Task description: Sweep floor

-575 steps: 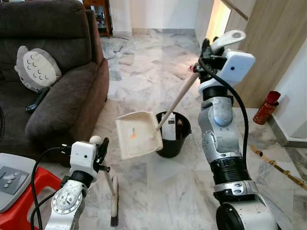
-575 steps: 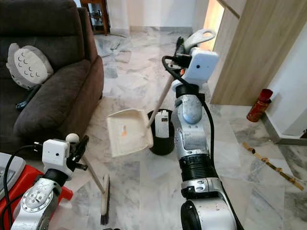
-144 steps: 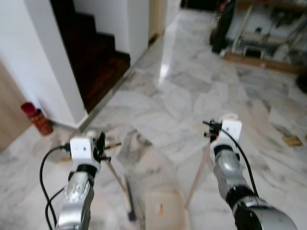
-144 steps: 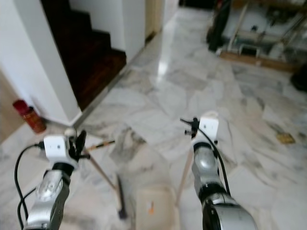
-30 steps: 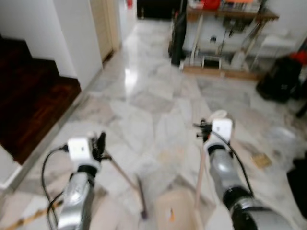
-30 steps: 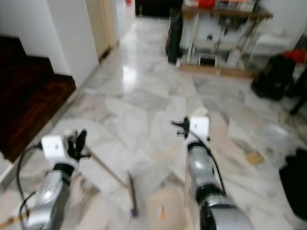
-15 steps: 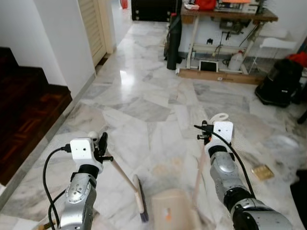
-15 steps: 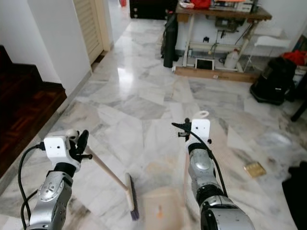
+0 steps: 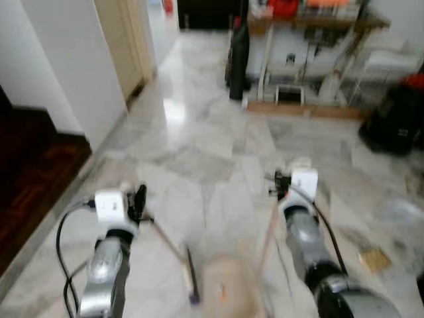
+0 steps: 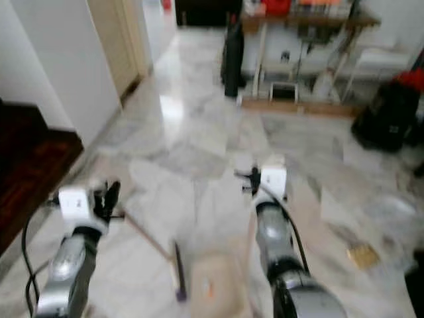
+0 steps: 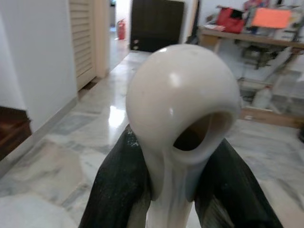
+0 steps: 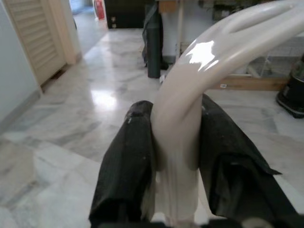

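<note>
My left gripper (image 9: 140, 198) is shut on the white rounded end of a broom handle (image 11: 183, 104), which sits between its black fingers (image 11: 118, 185). The wooden handle slants down to the brush head (image 9: 191, 281) on the marble floor. My right gripper (image 9: 277, 185) is shut on the white looped grip (image 12: 190, 90) of a dustpan handle. That handle runs down to the cream dustpan (image 9: 228, 291), which lies low between my arms with an orange speck on it. The eye views are blurred.
Dark wooden stairs (image 9: 30, 179) and a white wall (image 9: 66, 73) stand on the left, with a louvred door (image 9: 122, 40) beyond. At the back are a cluttered table (image 9: 311, 33) and a tall black object (image 9: 238, 53). A black bag (image 9: 397, 112) and a brown scrap (image 9: 375, 260) lie on the right.
The whole picture has shifted and blurred, so the camera has moved. Both grippers keep the same hold on the broom and the dustpan handle.
</note>
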Controlling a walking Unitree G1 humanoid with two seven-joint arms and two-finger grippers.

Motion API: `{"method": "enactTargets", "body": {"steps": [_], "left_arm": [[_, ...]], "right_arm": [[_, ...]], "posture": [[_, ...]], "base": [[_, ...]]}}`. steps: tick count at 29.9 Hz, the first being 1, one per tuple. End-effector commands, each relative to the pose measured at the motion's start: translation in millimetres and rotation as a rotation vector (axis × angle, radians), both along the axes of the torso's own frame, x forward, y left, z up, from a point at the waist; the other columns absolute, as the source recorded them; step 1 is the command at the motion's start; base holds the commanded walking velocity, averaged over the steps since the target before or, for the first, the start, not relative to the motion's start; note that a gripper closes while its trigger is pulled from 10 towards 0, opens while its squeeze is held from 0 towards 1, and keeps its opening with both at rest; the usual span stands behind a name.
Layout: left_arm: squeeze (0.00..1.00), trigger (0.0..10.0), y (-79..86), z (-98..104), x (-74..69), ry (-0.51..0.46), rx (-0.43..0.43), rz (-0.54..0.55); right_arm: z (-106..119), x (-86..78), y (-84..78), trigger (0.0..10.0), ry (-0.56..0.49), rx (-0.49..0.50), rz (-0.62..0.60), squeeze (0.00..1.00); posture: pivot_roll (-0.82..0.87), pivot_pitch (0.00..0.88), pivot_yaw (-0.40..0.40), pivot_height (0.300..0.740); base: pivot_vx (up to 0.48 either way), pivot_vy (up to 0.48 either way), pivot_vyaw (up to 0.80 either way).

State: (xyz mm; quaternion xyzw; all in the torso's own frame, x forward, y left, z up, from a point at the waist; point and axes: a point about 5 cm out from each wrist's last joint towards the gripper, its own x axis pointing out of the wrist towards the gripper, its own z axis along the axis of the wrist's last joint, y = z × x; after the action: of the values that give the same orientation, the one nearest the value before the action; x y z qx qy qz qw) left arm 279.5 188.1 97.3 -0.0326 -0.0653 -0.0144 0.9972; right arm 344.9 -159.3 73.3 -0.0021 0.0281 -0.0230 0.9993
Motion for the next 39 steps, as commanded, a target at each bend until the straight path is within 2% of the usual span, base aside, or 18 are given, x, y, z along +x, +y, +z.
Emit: {"method": "enactTargets", "body": {"steps": [1, 24, 39], "left_arm": [[0.0, 10.0, 4.3, 11.8, 2.2, -0.048, 0.021, 0.012], [0.0, 10.0, 2.7, 12.0, 3.0, -0.048, 0.015, 0.012], [0.0, 10.0, 2.7, 12.2, 2.8, -0.049, 0.012, 0.012]], "right_arm": [[11.2, 6.0, 8.3, 10.0, -0.048, 0.029, 0.012, 0.0], [13.5, 7.4, 7.9, 10.0, -0.054, 0.028, 0.011, 0.0], [12.8, 8.2, 8.1, 10.0, -0.039, 0.037, 0.01, 0.0]], "posture": [[0.01, 0.0, 0.028, 0.74], [0.01, 0.0, 0.025, 0.74], [0.01, 0.0, 0.023, 0.74]], "base": [[0.48, 0.0, 0.0], [0.48, 0.0, 0.0], [0.458, 0.0, -0.8]]}}
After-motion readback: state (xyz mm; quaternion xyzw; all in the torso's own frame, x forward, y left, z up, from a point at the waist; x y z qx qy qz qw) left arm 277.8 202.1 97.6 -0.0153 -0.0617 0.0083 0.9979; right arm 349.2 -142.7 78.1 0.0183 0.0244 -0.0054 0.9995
